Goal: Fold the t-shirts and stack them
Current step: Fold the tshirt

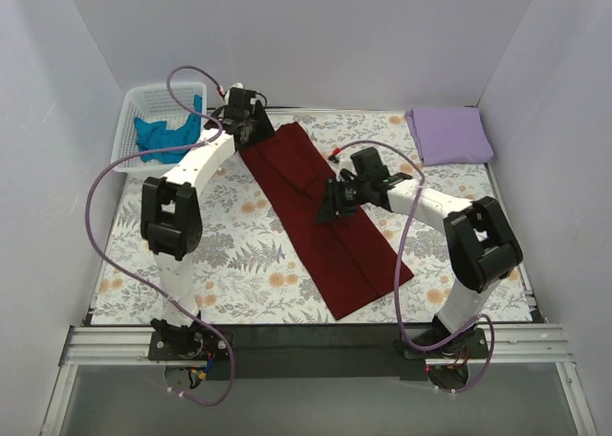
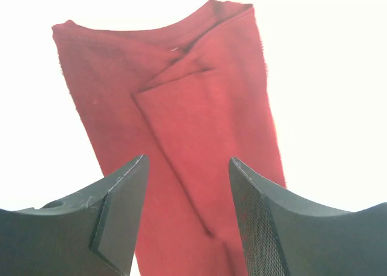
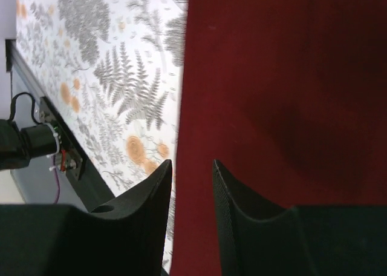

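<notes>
The dark maroon t-shirt (image 1: pixel 337 240) lies folded into a long strip, running diagonally from back left to front right on the table. My left gripper (image 1: pixel 251 130) is open above its far end; the left wrist view shows the shirt (image 2: pixel 199 118) with its inner folds between and beyond the gripper (image 2: pixel 187 158). My right gripper (image 1: pixel 330 209) is open over the strip's middle, its jaws straddling the long edge of the shirt (image 3: pixel 284 76) in the right wrist view (image 3: pixel 192 162). The lavender t-shirt (image 1: pixel 449 135) lies folded at the back right. The teal t-shirt (image 1: pixel 164 137) lies crumpled in the basket.
A floral grey and orange cloth (image 1: pixel 239 254) covers the table, seen also in the right wrist view (image 3: pixel 121 64). The white lattice basket (image 1: pixel 132 120) stands at the back left corner. White walls enclose three sides. The black front rail (image 1: pixel 306 338) carries both arm bases.
</notes>
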{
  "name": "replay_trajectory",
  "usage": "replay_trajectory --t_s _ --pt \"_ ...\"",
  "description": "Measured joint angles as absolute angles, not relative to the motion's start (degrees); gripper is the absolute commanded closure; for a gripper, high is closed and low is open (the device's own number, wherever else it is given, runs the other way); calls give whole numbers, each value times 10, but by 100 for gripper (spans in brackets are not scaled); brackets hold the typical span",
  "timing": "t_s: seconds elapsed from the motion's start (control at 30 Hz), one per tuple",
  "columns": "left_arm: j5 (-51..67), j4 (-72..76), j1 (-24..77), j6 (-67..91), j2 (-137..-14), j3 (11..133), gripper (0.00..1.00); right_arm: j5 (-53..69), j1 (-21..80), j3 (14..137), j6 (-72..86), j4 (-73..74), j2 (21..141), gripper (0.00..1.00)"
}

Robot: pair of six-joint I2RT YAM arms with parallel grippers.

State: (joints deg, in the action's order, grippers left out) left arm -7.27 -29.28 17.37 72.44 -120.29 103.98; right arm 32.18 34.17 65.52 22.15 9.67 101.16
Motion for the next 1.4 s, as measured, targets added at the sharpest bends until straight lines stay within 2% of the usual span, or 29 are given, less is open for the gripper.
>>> replay_trajectory --t_s 0.17,0.37,0.53,0.73,0.87,1.0,1.1,1.23,1.4 --pt "-68 -269 189 740 -1060 937 45 302 273 566 188 112 935 60" --pt "-64 -267 233 750 -923 747 44 281 279 458 159 163 888 60" --pt "-78 -276 235 749 -835 603 44 289 294 420 159 180 882 60" --pt "-104 -270 232 737 -768 510 44 301 413 438 202 165 914 60" --pt "-128 -251 232 726 -748 479 44 315 509 496 240 159 971 61" --pt "-137 -239 232 717 -738 462 44 323 544 552 256 157 999 61" --pt "-124 -237 232 713 -725 458 47 332 510 590 253 150 994 61" --pt "-83 -232 251 721 -707 458 50 355 371 616 248 118 980 61" --pt "-31 -227 357 755 -737 498 50 398 217 679 243 72 1015 61"
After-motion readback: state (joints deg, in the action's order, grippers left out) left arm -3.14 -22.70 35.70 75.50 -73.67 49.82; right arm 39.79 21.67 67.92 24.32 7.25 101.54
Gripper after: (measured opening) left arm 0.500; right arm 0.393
